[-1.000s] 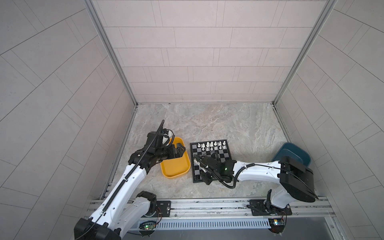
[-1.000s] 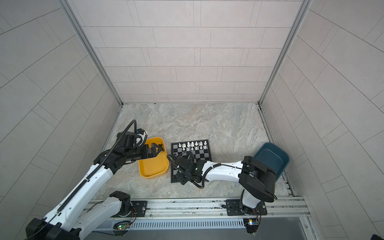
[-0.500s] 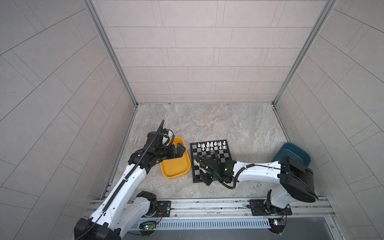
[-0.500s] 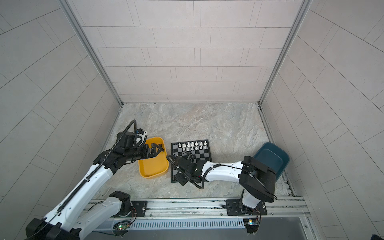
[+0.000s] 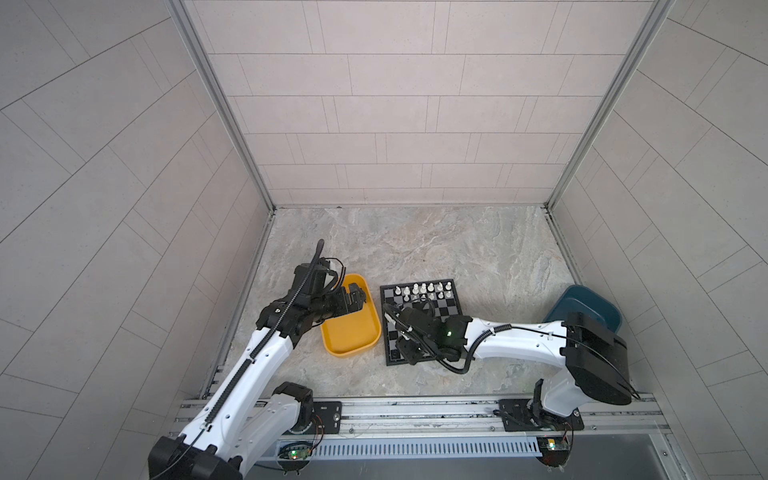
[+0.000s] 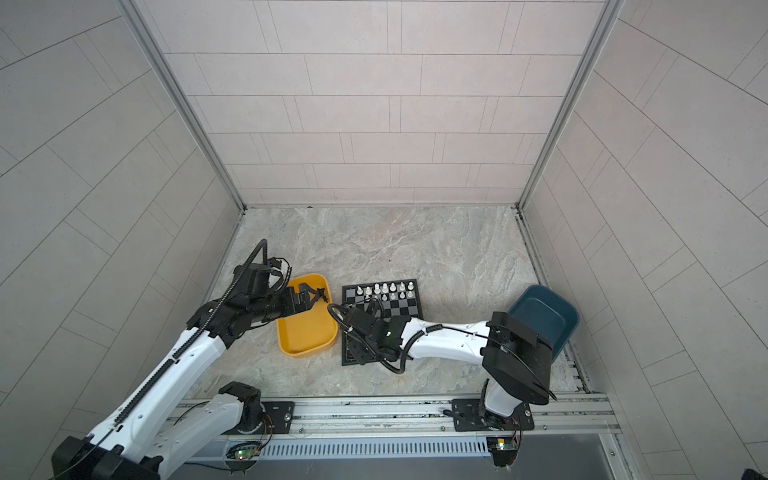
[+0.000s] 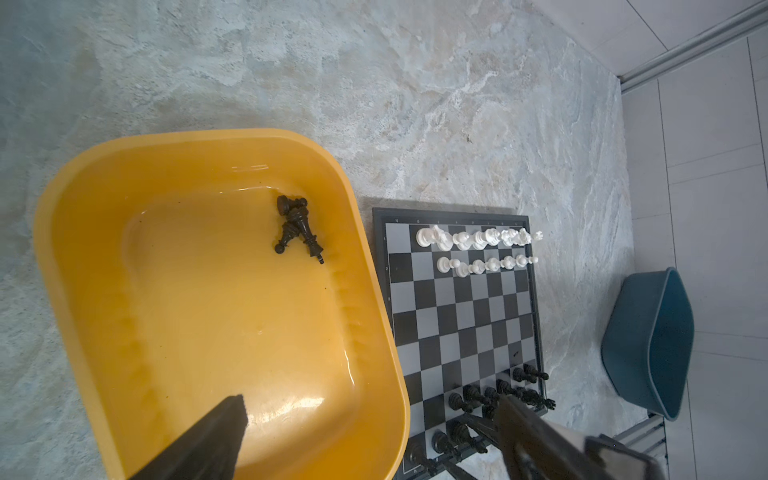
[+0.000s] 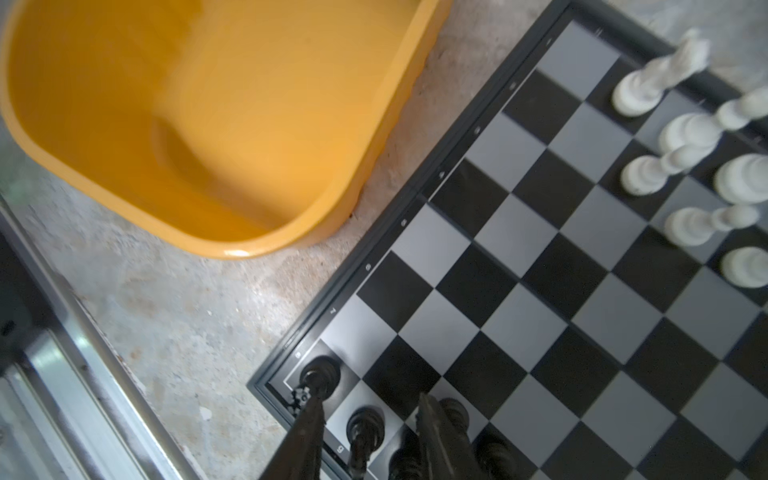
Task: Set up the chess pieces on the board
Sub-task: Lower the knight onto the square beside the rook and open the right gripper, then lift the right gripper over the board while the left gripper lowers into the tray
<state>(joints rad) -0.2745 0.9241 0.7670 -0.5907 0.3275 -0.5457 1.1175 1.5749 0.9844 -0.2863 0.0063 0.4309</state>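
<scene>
The board (image 5: 446,307) (image 6: 405,305) lies mid-table. White chess pieces (image 5: 424,291) (image 7: 478,245) partly fill its two far rows. Black ones (image 7: 494,395) stand along its near edge. My right gripper (image 8: 368,403) (image 5: 405,345) hangs over the board's near-left corner. Its fingers are apart on either side of a standing black piece (image 8: 365,424), with a gap on each side. Another black piece (image 8: 320,374) stands in the corner square. My left gripper (image 7: 368,411) (image 5: 357,297) is wide open above the yellow tray (image 7: 62,208), holding nothing. A few black pieces (image 7: 297,226) lie in the tray.
The yellow tray (image 5: 351,332) (image 6: 307,332) sits right beside the board's left edge. A dark blue bin (image 5: 582,303) (image 7: 648,340) leans at the right wall. A metal rail (image 5: 415,409) runs along the table's front.
My right gripper's jaws have parted around the black piece at the board's near-left corner. Both arms have otherwise stayed where they were.
</scene>
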